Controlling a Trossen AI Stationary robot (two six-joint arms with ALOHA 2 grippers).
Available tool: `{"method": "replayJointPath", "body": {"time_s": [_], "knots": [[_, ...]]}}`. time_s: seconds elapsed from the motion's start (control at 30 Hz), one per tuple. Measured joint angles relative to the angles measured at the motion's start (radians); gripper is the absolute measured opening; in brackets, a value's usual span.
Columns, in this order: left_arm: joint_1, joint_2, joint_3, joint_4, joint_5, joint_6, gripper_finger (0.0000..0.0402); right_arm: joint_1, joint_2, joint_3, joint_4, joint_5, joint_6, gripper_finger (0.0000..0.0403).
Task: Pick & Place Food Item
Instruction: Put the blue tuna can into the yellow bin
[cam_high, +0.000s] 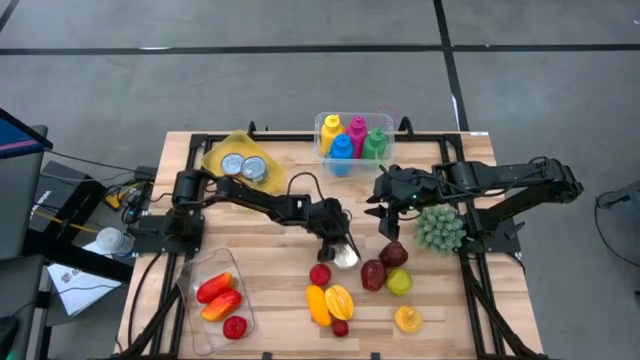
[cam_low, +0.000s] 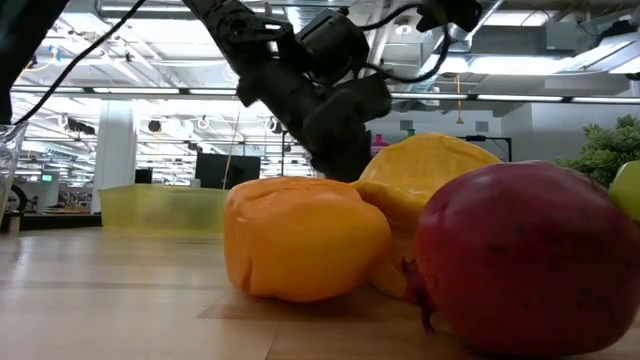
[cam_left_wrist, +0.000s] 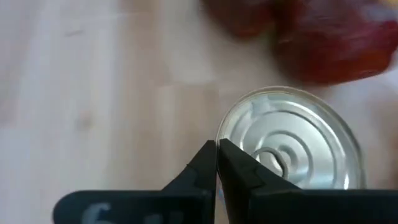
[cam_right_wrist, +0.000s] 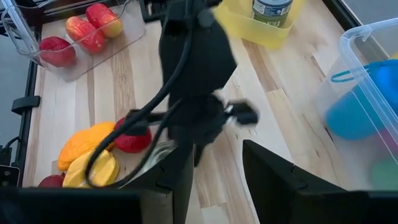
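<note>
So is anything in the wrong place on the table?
Yes. One silver can sits among the loose fruit, while two other cans sit in the yellow tray. The left gripper is shut beside it, not around it.

The table (cam_high: 280, 175) is light wood with stripes of planks, and the can (cam_left_wrist: 292, 140) has a shiny silver lid with round rings. At the lower left of the high view, red and orange peppers (cam_high: 218, 297) lie in a clear tray (cam_high: 197, 330); at the upper middle, yellow, pink, blue and green bottles (cam_high: 353, 138) stand in a clear box (cam_high: 322, 140).
</note>
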Motion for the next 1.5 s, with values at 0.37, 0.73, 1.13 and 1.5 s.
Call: {"method": "replayJointPath", "body": {"time_s": [0.37, 0.73, 1.13, 1.5], "knots": [[0.091, -0.196, -0.066, -0.188, -0.155, -0.002, 0.0001, 0.0, 0.0, 0.0, 0.002, 0.0, 0.0, 0.0132], [0.1, -0.455, -0.234, -0.213, -0.319, -0.276, 0.0002, 0.0, 0.013, 0.002, 0.003, 0.037, 0.003, 0.0133], [-0.005, -0.596, -0.417, -0.119, -0.173, -0.26, 0.0174, -0.005, 0.18, 0.001, -0.092, 0.074, -0.11, 0.0261], [-0.067, -0.436, -0.461, 0.047, -0.226, -0.281, 0.0314, -0.058, 0.41, -0.027, -0.008, -0.099, -0.26, 0.0311]]}}
